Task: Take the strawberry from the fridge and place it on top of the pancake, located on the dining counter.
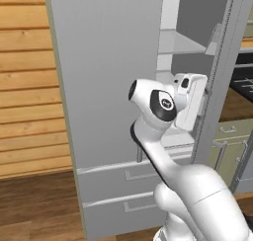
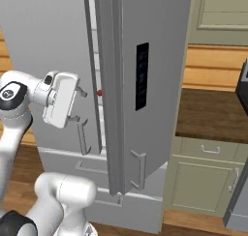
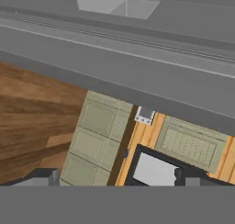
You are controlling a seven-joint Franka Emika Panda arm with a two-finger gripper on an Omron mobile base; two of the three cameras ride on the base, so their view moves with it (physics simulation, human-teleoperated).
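In the left base view we see the fridge (image 1: 108, 87) with one door swung open at about two o'clock, white shelves showing inside. Our arm rises from five o'clock and its hand sits at the door gap.

In the right base view the jaws (image 2: 80, 105) stand open at nine o'clock, holding nothing, just beside the gap. The strawberry (image 2: 99, 92) shows as a small red spot inside the gap, near the upper finger but apart from it. A dark worktop (image 2: 213, 114) over green cabinets lies at three o'clock.

In the hand view, rolled sideways, we look past the two spread fingertips (image 3: 43, 176) at the grey fridge door edge, wooden floor (image 3: 32, 113) and green cabinet fronts (image 3: 96, 140).
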